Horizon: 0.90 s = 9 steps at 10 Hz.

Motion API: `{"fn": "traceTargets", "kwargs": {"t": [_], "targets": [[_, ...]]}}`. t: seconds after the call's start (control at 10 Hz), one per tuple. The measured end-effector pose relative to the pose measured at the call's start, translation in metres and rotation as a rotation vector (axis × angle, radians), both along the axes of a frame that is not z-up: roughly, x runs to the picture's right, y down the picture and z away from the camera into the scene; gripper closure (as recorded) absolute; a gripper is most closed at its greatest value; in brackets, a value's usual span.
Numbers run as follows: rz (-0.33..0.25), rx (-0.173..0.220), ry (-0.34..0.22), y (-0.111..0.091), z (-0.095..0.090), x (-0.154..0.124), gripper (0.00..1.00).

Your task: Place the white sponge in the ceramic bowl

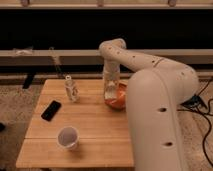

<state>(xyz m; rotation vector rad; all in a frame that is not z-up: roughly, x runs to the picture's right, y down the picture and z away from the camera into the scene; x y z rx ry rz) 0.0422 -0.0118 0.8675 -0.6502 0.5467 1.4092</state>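
Note:
The orange-red ceramic bowl (120, 101) sits at the right side of the wooden table (90, 125), partly hidden by my arm. My gripper (110, 93) points down over the bowl's left part. It is letting go of the white sponge (109, 94), a small pale block at its tip, just above the bowl's inside.
A white round cup (68, 137) stands near the table's front left. A black phone (51, 110) lies at the left. A small clear bottle (71, 89) stands at the back left. My large white arm body (160, 115) covers the table's right edge.

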Motion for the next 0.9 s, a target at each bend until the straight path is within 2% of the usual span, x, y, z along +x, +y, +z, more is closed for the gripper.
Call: {"fn": "traceTargets", "kwargs": {"t": [0.1, 0.2, 0.4, 0.6, 0.9], "targets": [[0.003, 0.003, 0.014, -0.010, 0.026, 0.013, 0.53], [0.003, 0.007, 0.023, -0.016, 0.043, 0.021, 0.43], [0.008, 0.018, 0.028, -0.029, 0.063, 0.032, 0.23], [0.014, 0.027, 0.012, -0.038, 0.055, 0.038, 0.20], [0.029, 0.037, -0.020, -0.043, 0.028, 0.029, 0.20]]}}
